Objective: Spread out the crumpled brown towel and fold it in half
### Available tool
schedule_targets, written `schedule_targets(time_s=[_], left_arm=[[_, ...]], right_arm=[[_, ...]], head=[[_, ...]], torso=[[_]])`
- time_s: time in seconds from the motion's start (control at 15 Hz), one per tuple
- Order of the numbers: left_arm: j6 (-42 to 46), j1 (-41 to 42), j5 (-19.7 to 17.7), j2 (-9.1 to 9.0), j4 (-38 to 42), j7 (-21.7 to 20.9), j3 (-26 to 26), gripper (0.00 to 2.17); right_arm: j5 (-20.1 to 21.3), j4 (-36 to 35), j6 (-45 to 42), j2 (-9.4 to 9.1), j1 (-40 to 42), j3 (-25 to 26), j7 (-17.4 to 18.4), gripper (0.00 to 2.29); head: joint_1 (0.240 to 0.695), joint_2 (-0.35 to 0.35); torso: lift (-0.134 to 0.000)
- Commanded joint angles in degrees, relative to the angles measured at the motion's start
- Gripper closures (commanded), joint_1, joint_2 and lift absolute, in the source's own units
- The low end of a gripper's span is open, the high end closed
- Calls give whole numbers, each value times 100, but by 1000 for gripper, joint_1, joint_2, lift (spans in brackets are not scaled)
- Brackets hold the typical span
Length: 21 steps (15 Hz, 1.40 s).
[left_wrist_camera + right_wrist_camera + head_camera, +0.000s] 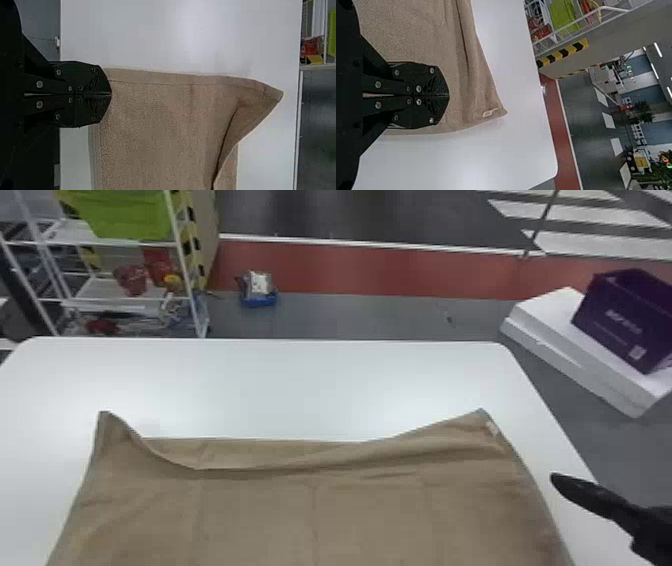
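The brown towel [310, 510] lies spread over the near part of the table, its far corners jutting forward. Between those corners the far edge curls back in a shallow fold. A small white label [492, 428] marks the far right corner. My right gripper [556, 480] is just right of the towel in the head view. In the right wrist view, that gripper [449, 95] is shut in front of the towel [407, 35], nothing visibly pinched. The left wrist view has my left gripper [111, 94] shut over a near corner of the towel [158, 126], with no cloth visibly gripped.
The white table [280, 385] extends beyond the towel's far edge. Past it on the left stands a white wire shelf [115, 282] holding a green item. A purple box [625, 320] rests on a white box [555, 320] at the right, off the table.
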State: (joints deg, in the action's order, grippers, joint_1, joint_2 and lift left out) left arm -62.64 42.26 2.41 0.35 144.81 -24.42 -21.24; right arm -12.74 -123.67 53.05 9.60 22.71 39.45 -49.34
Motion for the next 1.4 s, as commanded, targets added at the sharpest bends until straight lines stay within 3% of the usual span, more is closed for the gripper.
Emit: schedule_targets(time_s=[0.0, 0.2, 0.47, 0.8, 0.93, 1.33], left_arm=[[-8, 2, -285, -50, 241, -186, -90, 2037], [62, -209, -514, -50, 346, -204, -126, 2037], [396, -983, -487, -50, -225, -134, 24, 2037], [678, -1352, -329, -50, -964, -55, 411, 2037], [678, -1317, -241, -50, -999, -55, 542, 2037], [678, -1150, -171, -50, -928, -55, 973, 2037]], right_arm=[[9, 10, 0, -19, -92, -8, 21, 1683], [97, 194, -88, -19, -355, -69, 39, 1683], [554, 827, -633, -19, -830, -518, 83, 1683], [738, 1354, -896, -54, -1208, -1063, 127, 1683], [817, 1179, -791, -230, -1173, -1432, 136, 1683], [1213, 581, -510, -705, -1023, -2750, 311, 1683]], head=[[695, -124], [695, -158], [695, -156], [695, -123], [695, -114], [695, 23]], torso=[[-124], [-124], [-124], [-124], [-124], [-124]])
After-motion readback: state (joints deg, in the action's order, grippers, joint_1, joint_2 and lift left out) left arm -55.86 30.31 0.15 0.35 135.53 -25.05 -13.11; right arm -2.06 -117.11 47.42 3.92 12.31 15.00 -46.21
